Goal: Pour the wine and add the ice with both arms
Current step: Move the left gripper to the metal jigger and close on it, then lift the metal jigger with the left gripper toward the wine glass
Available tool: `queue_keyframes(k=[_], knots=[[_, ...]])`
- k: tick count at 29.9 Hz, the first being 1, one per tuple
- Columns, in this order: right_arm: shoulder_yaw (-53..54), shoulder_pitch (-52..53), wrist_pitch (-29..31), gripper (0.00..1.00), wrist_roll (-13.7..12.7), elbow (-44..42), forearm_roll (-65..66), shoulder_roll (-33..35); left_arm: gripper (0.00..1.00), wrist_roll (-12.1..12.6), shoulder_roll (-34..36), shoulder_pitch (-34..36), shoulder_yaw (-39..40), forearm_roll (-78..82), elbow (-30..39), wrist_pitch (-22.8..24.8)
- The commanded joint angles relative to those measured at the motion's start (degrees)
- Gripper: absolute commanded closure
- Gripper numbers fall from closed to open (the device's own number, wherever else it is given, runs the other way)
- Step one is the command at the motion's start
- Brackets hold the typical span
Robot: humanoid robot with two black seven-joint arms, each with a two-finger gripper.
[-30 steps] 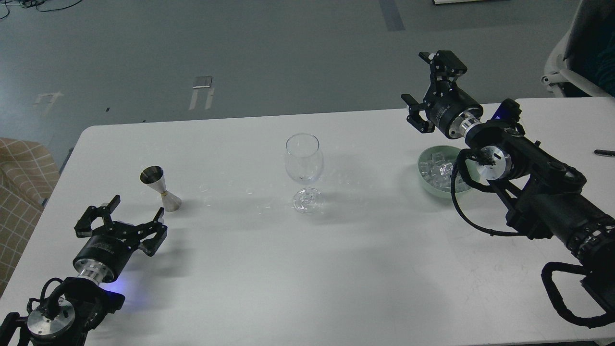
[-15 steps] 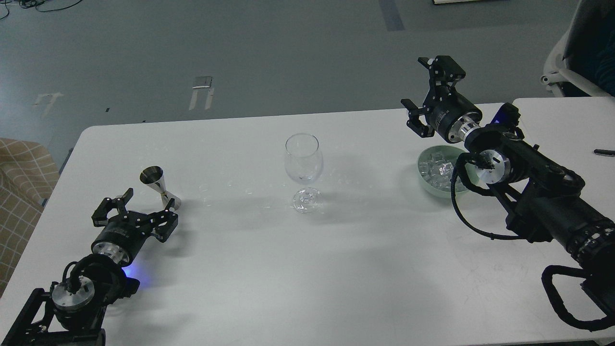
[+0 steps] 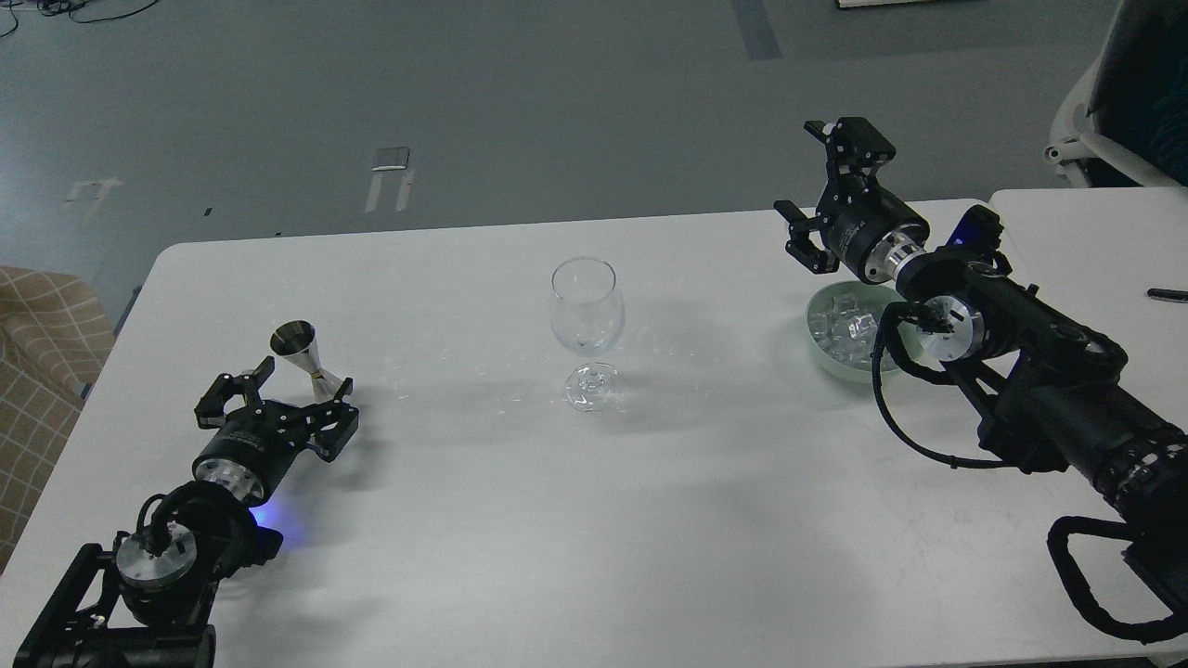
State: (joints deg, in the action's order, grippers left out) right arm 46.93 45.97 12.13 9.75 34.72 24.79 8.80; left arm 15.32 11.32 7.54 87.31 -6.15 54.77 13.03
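Observation:
A steel hourglass jigger (image 3: pixel 307 358) stands on the white table (image 3: pixel 594 520) at the left. Any wine in it is hidden. My left gripper (image 3: pixel 283 392) is open and low, its fingers (image 3: pixel 336 429) on either side of the jigger's base, apart from it. A clear stemmed glass (image 3: pixel 584 327) stands upright in the middle. A mint-green bowl (image 3: pixel 824 351) of clear ice cubes (image 3: pixel 840 327) sits at the right. My right gripper (image 3: pixel 826 190) is open and empty, raised above the bowl's far rim.
A second white table (image 3: pixel 1095 232) adjoins at the right with a black pen (image 3: pixel 1167 295) on it. A white chair (image 3: pixel 1095 148) stands behind it. A tan checked seat (image 3: pixel 37 353) is at the left edge. Water droplets dot the table near the glass.
My left gripper has moved forward and lower until its fingers flank the jigger's base. My right gripper has dropped a little toward the bowl.

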Motion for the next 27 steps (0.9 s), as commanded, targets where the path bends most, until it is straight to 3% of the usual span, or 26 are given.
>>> queue_keyframes(k=[1, 2, 4, 7, 10, 18, 20, 21, 22, 27], knots=[[0.0, 0.0, 0.0, 0.0, 0.0, 0.0, 0.0, -0.1, 0.05, -0.2, 0.0, 1.2, -0.5, 0.0, -0.3, -0.3], [0.0, 0.0, 0.0, 0.0, 0.0, 0.0, 0.0, -0.1, 0.06, -0.5, 0.0, 1.4, -0.7, 0.0, -0.3, -0.5], [0.0, 0.0, 0.0, 0.0, 0.1, 0.0, 0.0, -0.1, 0.19, -0.7, 0.0, 2.1, -0.7, 0.0, -0.4, -0.9], [0.0, 0.0, 0.0, 0.0, 0.1, 0.0, 0.0, -0.1, 0.21, -0.7, 0.1, 2.5, -1.0, 0.0, -0.5, -0.8], [0.0, 0.1, 0.0, 0.0, 0.0, 0.0, 0.0, -0.1, 0.34, -0.9, 0.1, 2.7, -1.2, 0.1, -0.7, -0.9], [0.0, 0.2, 0.0, 0.0, 0.0, 0.0, 0.0, -0.1, 0.48, -1.2, -0.1, 2.7, -1.5, 0.0, -0.9, -0.8], [0.0, 0.2, 0.0, 0.0, 0.0, 0.0, 0.0, -0.1, 0.58, -1.2, -0.1, 2.7, -1.5, 0.0, -0.9, -0.8], [0.0, 0.2, 0.0, 0.0, 0.0, 0.0, 0.0, -0.1, 0.73, -1.1, 0.0, 2.6, -1.6, 0.1, -0.9, -0.5], [0.0, 0.2, 0.0, 0.0, 0.0, 0.0, 0.0, -0.1, 0.8, -1.1, -0.1, 2.6, -1.6, 0.1, -0.9, -0.6], [0.0, 0.4, 0.0, 0.0, 0.0, 0.0, 0.0, -0.1, 0.89, -1.1, -0.2, 2.5, -1.9, 0.2, -0.9, 0.0]])
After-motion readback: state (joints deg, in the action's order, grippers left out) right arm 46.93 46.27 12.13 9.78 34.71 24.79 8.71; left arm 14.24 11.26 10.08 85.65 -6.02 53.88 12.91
